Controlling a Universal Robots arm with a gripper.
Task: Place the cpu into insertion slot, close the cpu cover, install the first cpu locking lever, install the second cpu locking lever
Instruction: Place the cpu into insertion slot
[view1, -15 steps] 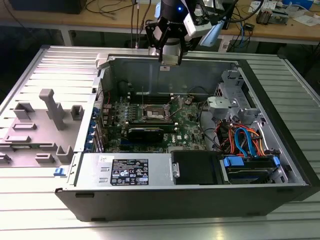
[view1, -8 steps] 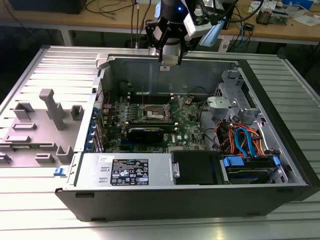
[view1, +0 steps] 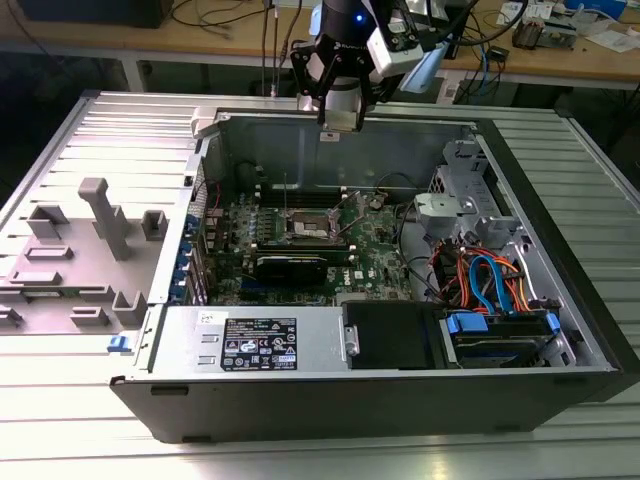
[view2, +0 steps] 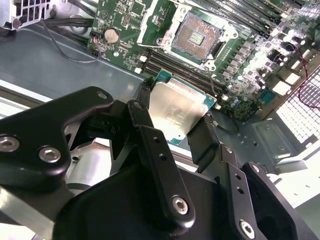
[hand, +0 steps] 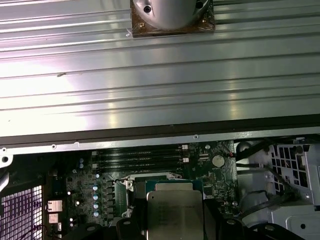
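Gripper (view2: 176, 111) clamps the cpu (view2: 176, 102) by opposite edges between black fingers (view2: 202, 140). The chip is flat and square with a silver-grey top, well apart from the uncovered, dark-centred, silvery-rimmed insertion slot (view2: 196, 35).

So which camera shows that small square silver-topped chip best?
The second wrist view: the small square silver-topped chip sits clamped in the gripper, top face clear. In the first wrist view it is partly cut off; in the exterior view, too small to tell.

Open computer case (view1: 350, 410), grey fixtures (view1: 105, 215), coloured cables (view1: 487, 275)
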